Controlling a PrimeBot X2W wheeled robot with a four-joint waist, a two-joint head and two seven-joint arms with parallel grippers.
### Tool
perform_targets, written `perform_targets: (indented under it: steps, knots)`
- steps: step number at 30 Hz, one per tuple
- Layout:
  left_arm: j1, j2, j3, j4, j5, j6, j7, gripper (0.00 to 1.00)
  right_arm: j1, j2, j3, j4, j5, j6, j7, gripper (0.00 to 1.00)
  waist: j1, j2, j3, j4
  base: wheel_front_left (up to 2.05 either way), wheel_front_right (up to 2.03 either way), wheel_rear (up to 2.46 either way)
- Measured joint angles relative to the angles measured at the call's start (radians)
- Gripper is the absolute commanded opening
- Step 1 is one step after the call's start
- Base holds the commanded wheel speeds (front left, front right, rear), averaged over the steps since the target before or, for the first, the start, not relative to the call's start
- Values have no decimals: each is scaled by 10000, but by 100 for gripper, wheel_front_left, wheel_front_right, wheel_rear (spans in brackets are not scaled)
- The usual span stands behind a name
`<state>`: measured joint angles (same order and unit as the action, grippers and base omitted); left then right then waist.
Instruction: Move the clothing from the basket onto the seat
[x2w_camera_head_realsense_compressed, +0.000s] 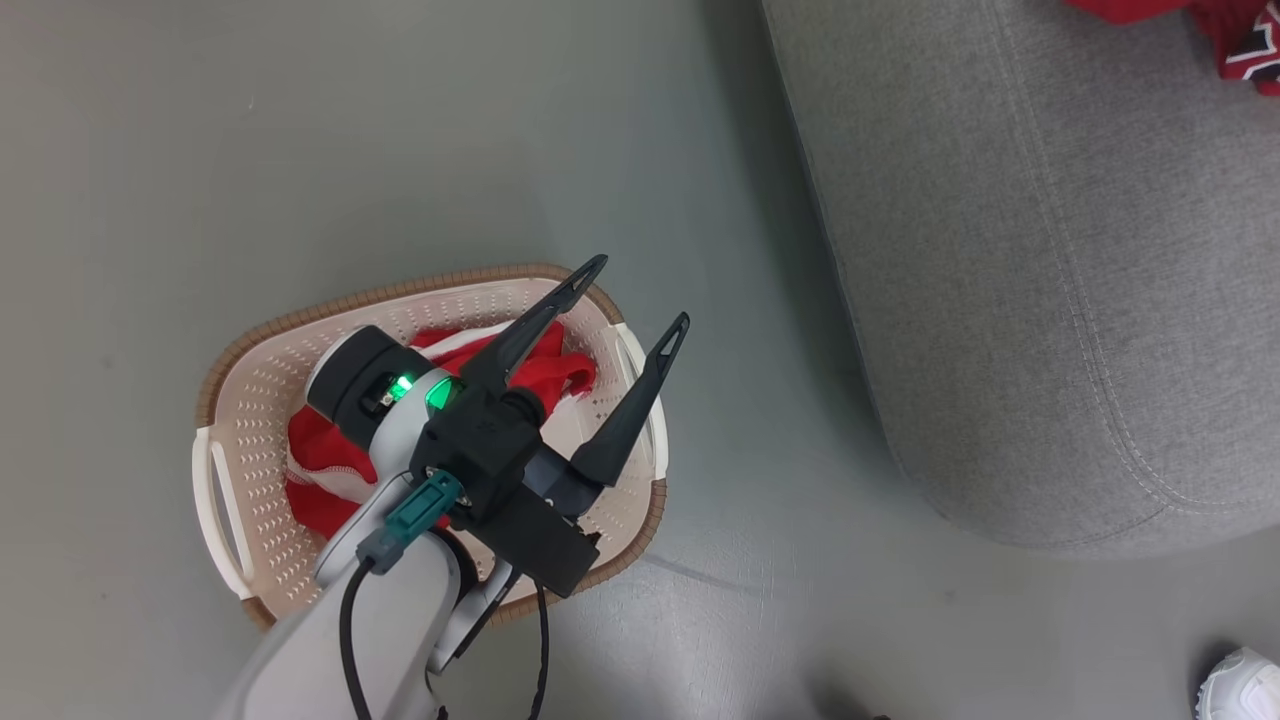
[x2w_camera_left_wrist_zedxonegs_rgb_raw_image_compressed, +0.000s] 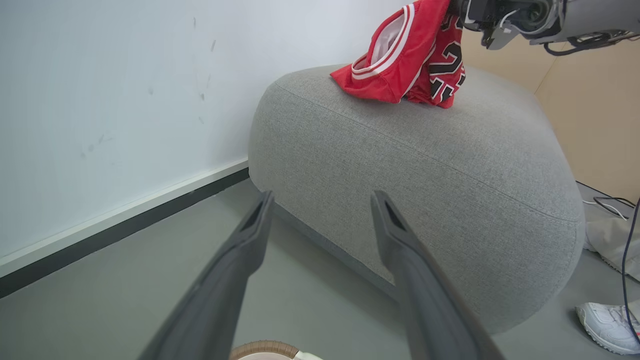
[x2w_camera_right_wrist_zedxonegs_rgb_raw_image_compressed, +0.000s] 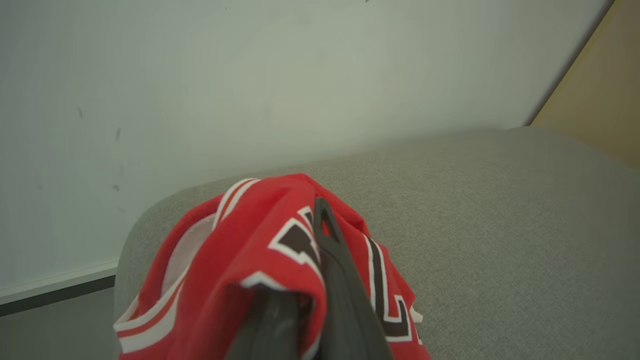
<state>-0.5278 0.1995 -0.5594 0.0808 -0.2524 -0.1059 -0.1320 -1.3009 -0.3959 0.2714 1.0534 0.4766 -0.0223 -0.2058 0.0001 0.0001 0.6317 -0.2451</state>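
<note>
Jaws of the left gripper (x2w_camera_head_realsense_compressed: 640, 291) stand wide apart, a basket (x2w_camera_head_realsense_compressed: 250, 400) of red clothes (x2w_camera_head_realsense_compressed: 315, 450) beneath them; the right gripper (x2w_camera_right_wrist_zedxonegs_rgb_raw_image_compressed: 312, 235) clamps a red jersey (x2w_camera_right_wrist_zedxonegs_rgb_raw_image_compressed: 250, 240), the seat (x2w_camera_right_wrist_zedxonegs_rgb_raw_image_compressed: 500, 225) below its jaws.

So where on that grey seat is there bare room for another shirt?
The seat is bare across its broad top, from the red jersey to the near rounded corner. It is crowded at the far end, where the right claw grips the jersey.
</note>
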Motion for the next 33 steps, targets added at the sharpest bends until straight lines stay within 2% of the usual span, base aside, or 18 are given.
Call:
perform_targets:
  steps: [6,9,10,11,19,24,33]
  knots:
    - [-2,128,27,15,0,0,31,100,221,420,182,395,-2,50,-104,0,0,0,111,-14,0,0,0]
    - [-1,213,98,52,0,0,29,100,363,598,270,625,-2,157,-161,49,0,0,110,-76,0,0,0]
    - [-1,222,115,77,0,0,29,100,408,663,268,681,-2,205,-171,72,0,0,102,-106,0,0,0]
    - [2,228,132,107,-2,0,29,100,431,734,282,765,-2,245,-174,100,0,0,88,-140,0,0,0]
    - [76,337,343,405,-88,17,-117,100,877,1143,725,934,-146,915,-345,100,-1,0,-140,-514,0,0,0]
    - [457,387,412,752,-132,90,-326,100,1430,1480,1037,941,-332,1131,-426,100,-1,0,-475,-788,0,0,0]
    - [916,174,430,1413,-568,92,-663,100,2181,1511,1509,876,-579,1361,-435,100,-3,-2,-1491,-1152,0,0,0]
